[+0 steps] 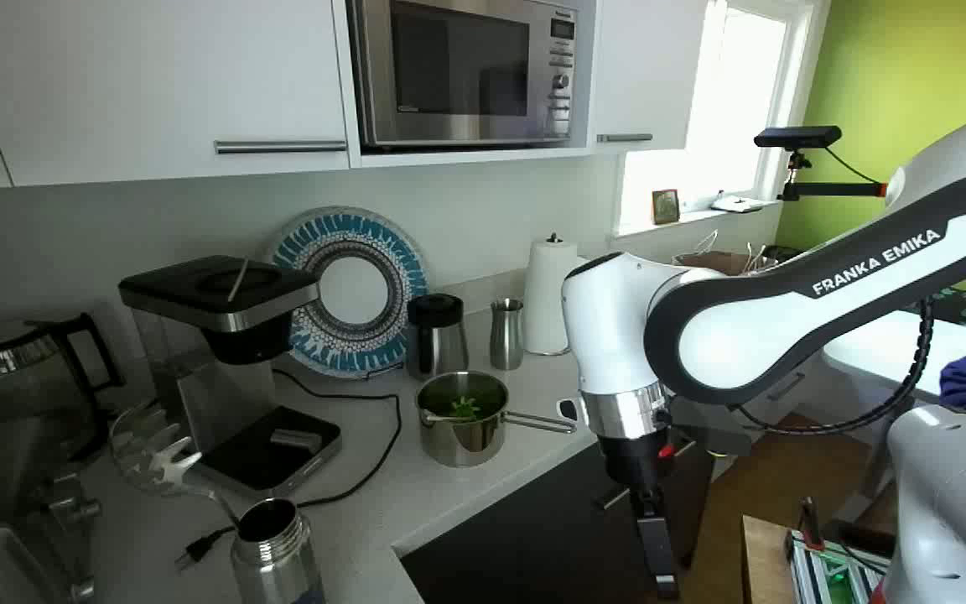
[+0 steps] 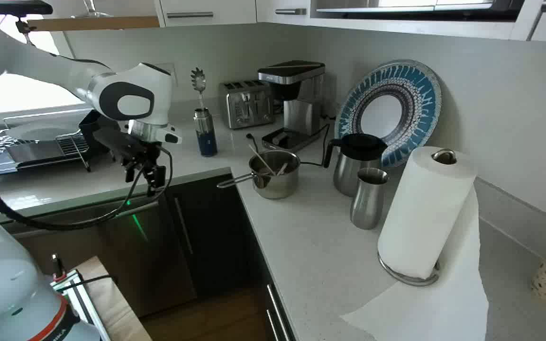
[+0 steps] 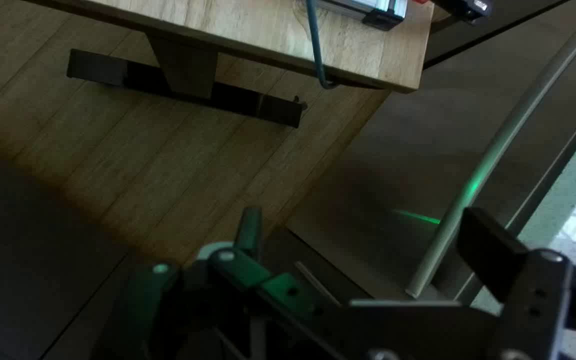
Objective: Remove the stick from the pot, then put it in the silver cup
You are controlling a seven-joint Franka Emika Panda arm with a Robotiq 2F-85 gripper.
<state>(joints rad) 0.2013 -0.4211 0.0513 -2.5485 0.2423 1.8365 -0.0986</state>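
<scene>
Counter [image 2: 306, 255], jug [image 2: 349, 166] near pot [image 2: 277, 187], toaster [image 2: 248, 105]

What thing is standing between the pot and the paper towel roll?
In an exterior view, the silver cup stands there, the black-lidded jug partly behind it.

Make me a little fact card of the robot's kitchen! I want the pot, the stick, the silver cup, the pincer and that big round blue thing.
Pot: shiny, sitting on the counter
Stick: leaning in the pot, one end poking out
Silver cup: upright, near the black-lidded jug and paper towel roll
Pincer: open, holding nothing, away from the pot
Round blue-and-white disc: propped up behind the jug
Job left: stick into cup
</scene>
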